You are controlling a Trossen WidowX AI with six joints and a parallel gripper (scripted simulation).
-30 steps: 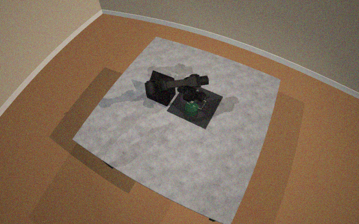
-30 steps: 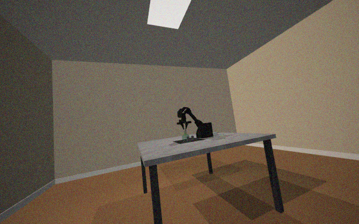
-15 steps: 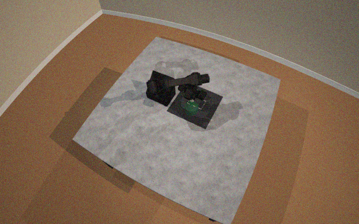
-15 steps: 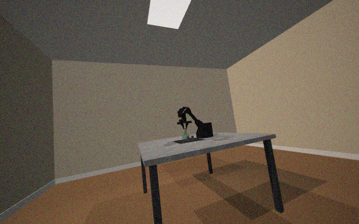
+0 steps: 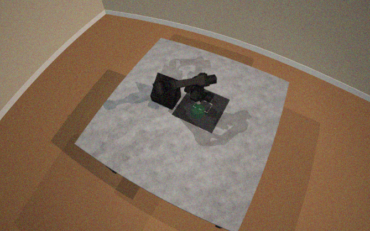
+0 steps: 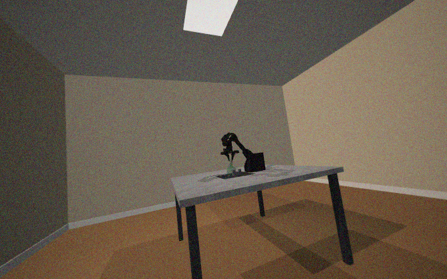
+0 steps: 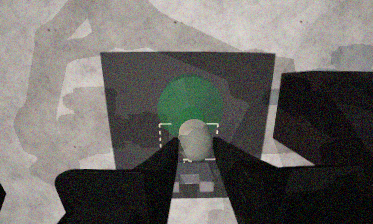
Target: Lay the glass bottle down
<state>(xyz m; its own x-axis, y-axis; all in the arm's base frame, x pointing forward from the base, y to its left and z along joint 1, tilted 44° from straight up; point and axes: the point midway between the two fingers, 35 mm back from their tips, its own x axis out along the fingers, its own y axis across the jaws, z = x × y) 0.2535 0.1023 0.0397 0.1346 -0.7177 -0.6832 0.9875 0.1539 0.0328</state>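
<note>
Bottle, one, of green glass [image 5: 198, 110] [image 6: 231, 168] [image 7: 190, 100], stands upright over one dark square mat [image 5: 180, 111] [image 6: 224, 177] [image 7: 132, 70] on one grey-mottled table [image 5: 163, 172] [image 6: 259, 185] [image 7: 17, 165] with four dark legs. One black arm [image 5: 187, 82] [image 6: 240, 145] reaches over it, ending in one gripper [image 5: 199, 100] [image 6: 230, 158] [image 7: 195, 142] that points down. Its two fingers are clamped on the bottle's top end, one on each side; the wide green body lies below the fingertips. Whether the base touches the mat, I cannot tell. One dashed outline [image 5: 211, 107] [image 7: 160, 135] is marked on the mat, partly hidden by the bottle. One small grey rest [image 6: 239, 170] [image 7: 206, 186] is beside the bottle.
</note>
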